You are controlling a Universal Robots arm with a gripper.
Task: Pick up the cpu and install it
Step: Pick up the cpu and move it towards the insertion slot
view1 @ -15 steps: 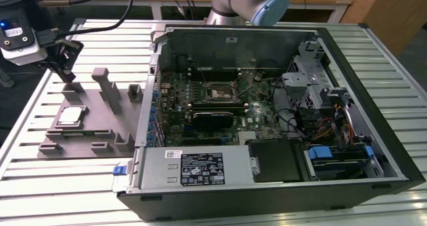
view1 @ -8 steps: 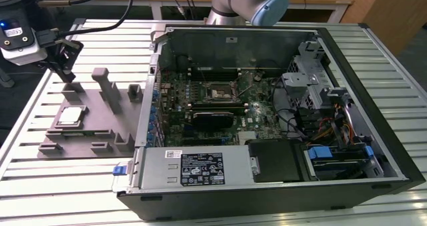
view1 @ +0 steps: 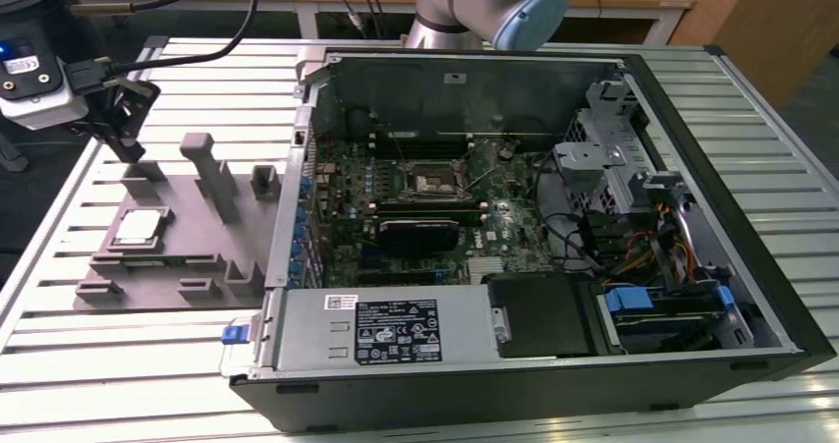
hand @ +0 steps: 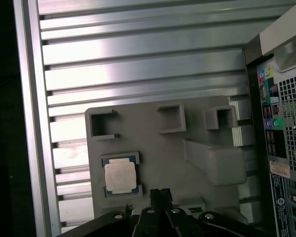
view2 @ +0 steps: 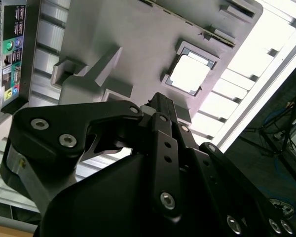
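The cpu (view1: 138, 229) is a small silvery square chip lying flat in a recess of the grey plastic fixture (view1: 184, 256), at the exterior view's left. It also appears in both wrist views, cpu (view2: 190, 75) and cpu (hand: 121, 177), resting in its frame on the fixture (hand: 158, 148). My gripper (view1: 130, 151) hangs above the far part of the fixture, a short way from the chip and not touching it. Its black fingers (hand: 160, 193) are drawn together into one narrow tip (view2: 158, 98) with nothing held. The motherboard's empty socket (view1: 433, 180) sits inside the open computer.
The open computer case (view1: 767, 266) lies on a slatted metal table (view1: 132, 364), to the exterior view's right of the fixture. Upright grey posts (view1: 203, 168) rise from the fixture near the gripper. The case's rear port panel (hand: 274, 128) borders the fixture.
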